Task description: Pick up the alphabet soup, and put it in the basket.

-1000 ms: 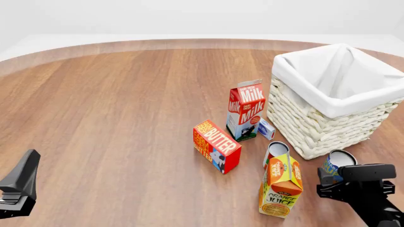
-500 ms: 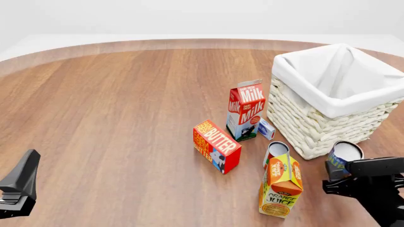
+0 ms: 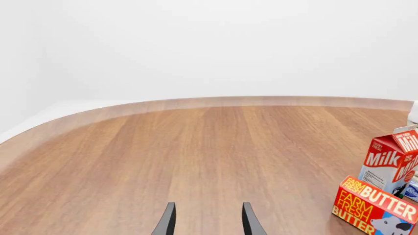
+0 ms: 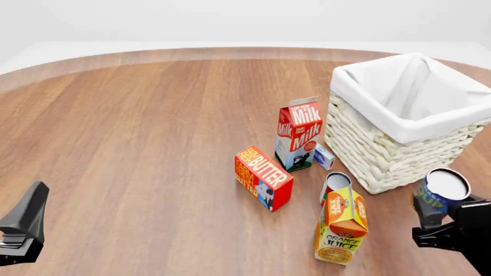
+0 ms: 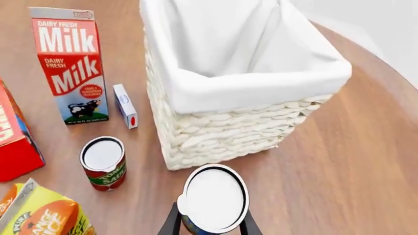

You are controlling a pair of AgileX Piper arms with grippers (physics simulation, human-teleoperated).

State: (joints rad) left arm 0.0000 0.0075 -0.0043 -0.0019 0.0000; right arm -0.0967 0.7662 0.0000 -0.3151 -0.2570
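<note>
The alphabet soup (image 4: 438, 192), a blue-labelled can with a pale top, hangs above the table at the front right, tilted, with my right gripper (image 4: 438, 218) shut on it. In the right wrist view the alphabet soup (image 5: 212, 199) fills the space between the dark fingers (image 5: 171, 223), with the table well below. The white wicker basket (image 4: 383, 146) with its cloth liner stands just beyond and left of the can; the same basket (image 5: 228, 132) lies ahead in the right wrist view. My left gripper (image 3: 207, 223) is open over bare wood at the front left, holding nothing.
An orange juice carton (image 4: 341, 226), a red-and-white can (image 4: 334, 185), a butter box (image 4: 263, 177), a milk carton (image 4: 298, 133) and a small blue-white box (image 4: 323, 156) stand left of the basket. The left arm's body (image 4: 23, 227) sits at the front left corner.
My right gripper has lifted the alphabet soup off the table and carried it up and to the right. The left arm has stayed still.
</note>
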